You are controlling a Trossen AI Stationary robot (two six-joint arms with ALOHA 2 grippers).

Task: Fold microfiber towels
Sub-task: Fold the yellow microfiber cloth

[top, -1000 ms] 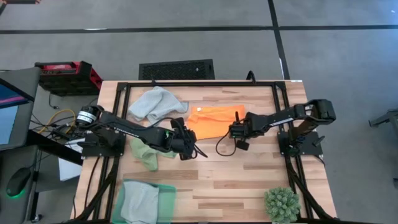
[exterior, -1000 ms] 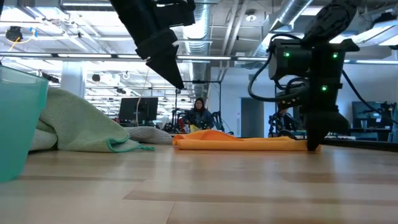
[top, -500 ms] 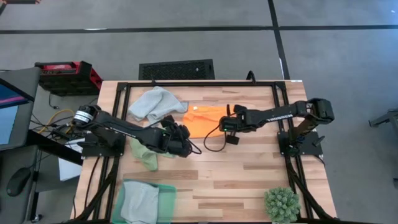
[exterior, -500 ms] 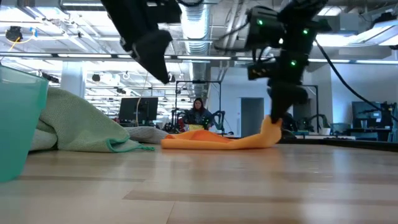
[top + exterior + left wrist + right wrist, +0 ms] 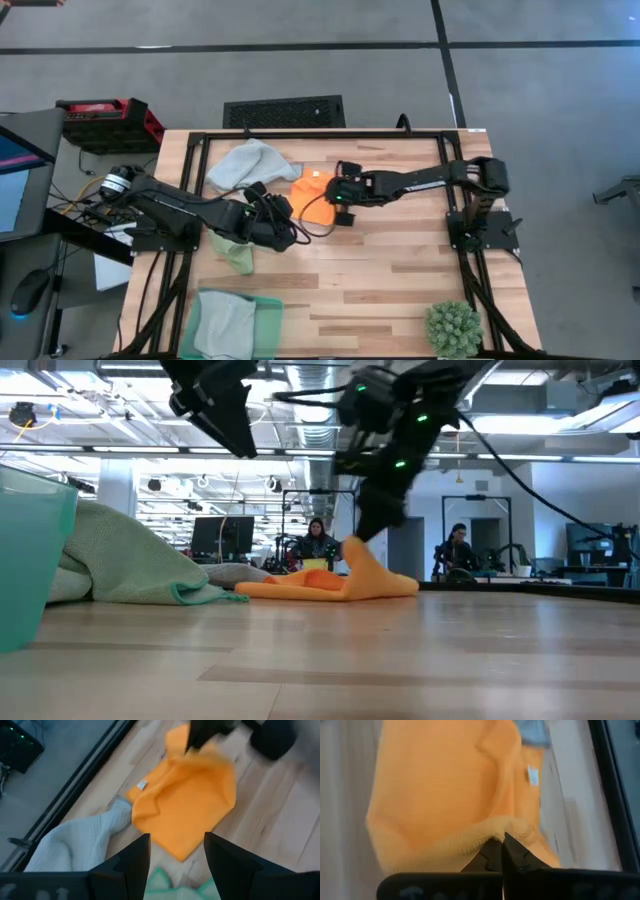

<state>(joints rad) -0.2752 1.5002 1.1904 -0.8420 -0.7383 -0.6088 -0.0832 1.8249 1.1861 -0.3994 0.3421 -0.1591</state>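
Note:
The orange towel (image 5: 312, 200) lies on the table's middle, its right end lifted and carried over the rest. My right gripper (image 5: 338, 192) is shut on that end, above the towel (image 5: 330, 586). My left gripper (image 5: 283, 232) hovers open just near and left of the orange towel (image 5: 185, 795), touching nothing. A pale grey-blue towel (image 5: 250, 165) lies crumpled at the far left. A light green towel (image 5: 235, 252) lies bunched under my left arm. Another pale towel (image 5: 225, 322) rests in the tray. My right gripper pinches the orange towel's raised right edge (image 5: 501, 829) between its two fingertips, the cloth bunched into a fold there. The fingers slant down from the table's right side. That edge stands lifted (image 5: 358, 556) while the rest of the towel lies on the table, slack.
A green translucent tray (image 5: 262, 322) stands at the near left corner and shows at the left in the low view (image 5: 30, 560). A spiky green plant (image 5: 453, 328) sits at the near right. Black frame rails (image 5: 320, 133) run along the far edge and both sides.
My right gripper has gone toward the table's left edge and up, drawing the orange towel's right end over the part that stays on the table, so the towel folds over. My left gripper has drawn back toward the left and risen, still open.

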